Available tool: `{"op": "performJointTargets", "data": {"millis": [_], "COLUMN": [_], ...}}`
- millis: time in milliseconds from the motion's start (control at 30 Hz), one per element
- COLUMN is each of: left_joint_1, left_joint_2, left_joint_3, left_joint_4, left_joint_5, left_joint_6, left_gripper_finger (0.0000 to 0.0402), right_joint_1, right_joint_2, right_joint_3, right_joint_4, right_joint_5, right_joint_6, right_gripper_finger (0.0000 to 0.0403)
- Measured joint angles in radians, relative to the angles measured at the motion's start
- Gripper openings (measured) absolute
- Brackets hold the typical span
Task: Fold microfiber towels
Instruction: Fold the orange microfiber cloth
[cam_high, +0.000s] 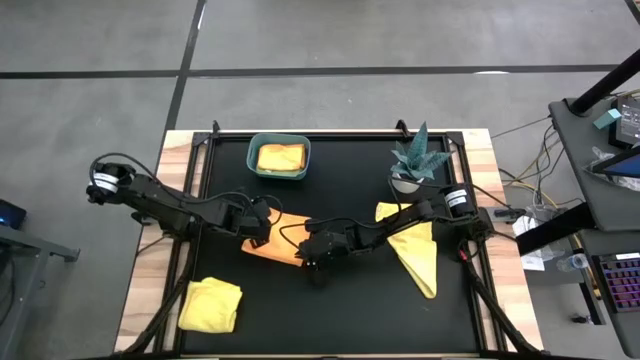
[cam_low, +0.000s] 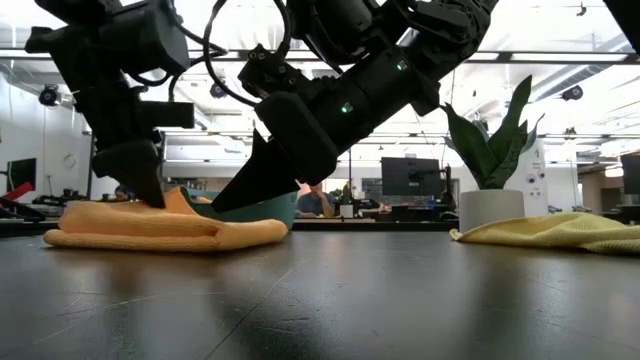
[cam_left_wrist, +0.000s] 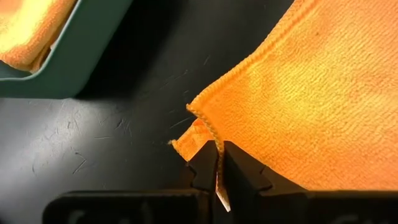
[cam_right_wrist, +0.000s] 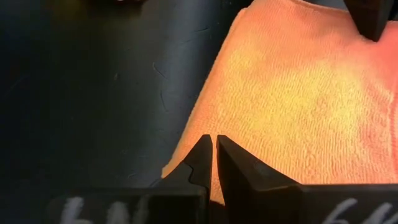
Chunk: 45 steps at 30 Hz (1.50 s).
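An orange microfiber towel (cam_high: 272, 240) lies folded on the black mat at mid-table. My left gripper (cam_high: 262, 226) is shut on its corner at the towel's left far side. My right gripper (cam_high: 306, 250) stands shut with its tips on the towel's right end. In the low view the towel (cam_low: 160, 228) lies on the mat but for a corner raised at the left gripper. A yellow towel (cam_high: 210, 305) lies bunched at the near left. Another yellow towel (cam_high: 415, 250) lies spread at the right. One more folded towel (cam_high: 279, 157) rests inside the teal bin (cam_high: 300, 170). My left gripper pinches the orange towel's hemmed corner (cam_left_wrist: 211, 138) between its two fingers, coming steeply from above; that corner is raised a little while the rest lies on the mat. My right gripper's shut fingertips (cam_right_wrist: 205, 149) rest on the towel just inside its edge (cam_right_wrist: 193, 143), slanting down from the table's right. Whether any cloth is between them cannot be told.
A potted green plant (cam_high: 415, 160) stands at the far right, by the right arm. The teal bin sits at the far middle, just beyond the left gripper. Bare black mat (cam_high: 330, 310) lies along the near edge between the two yellow towels.
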Motion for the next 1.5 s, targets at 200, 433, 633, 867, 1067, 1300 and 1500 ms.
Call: {"op": "performJointTargets", "data": {"millis": [200, 433, 633, 867, 1067, 1300, 1500], "left_joint_1": [0.015, 0.018, 0.018, 0.019, 0.019, 0.019, 0.018], "left_joint_2": [0.0, 0.0, 0.001, 0.001, 0.001, -0.016, -0.037], "left_joint_3": [0.0, 0.001, 0.0, 0.002, 0.002, 0.035, 0.091], "left_joint_4": [-0.008, -0.076, -0.079, -0.078, -0.079, -0.172, -0.296], "left_joint_5": [0.0, -0.002, -0.006, -0.057, -0.029, 0.0, 0.023], "left_joint_6": [-0.027, -0.027, -0.026, -0.026, 0.006, 0.034, 0.035], "left_gripper_finger": [0.0059, 0.013, 0.0146, 0.0147, 0.0147, 0.0147, 0.0147], "right_joint_1": [0.0, 0.0, 0.0, 0.0, 0.0, 0.0, 0.0], "right_joint_2": [0.0, 0.0, 0.0, 0.0, 0.0, 0.0, 0.0], "right_joint_3": [-0.001, -0.001, -0.001, -0.001, -0.001, -0.001, -0.001], "right_joint_4": [0.0, 0.0, 0.0, 0.0, 0.0, 0.012, 0.059], "right_joint_5": [0.0, 0.0, 0.0, -0.001, -0.001, -0.001, -0.01], "right_joint_6": [0.0, -0.002, -0.002, 0.005, 0.005, 0.005, -0.021], "right_gripper_finger": [0.0015, 0.0015, 0.0015, 0.0015, 0.0015, 0.0015, 0.0015]}}
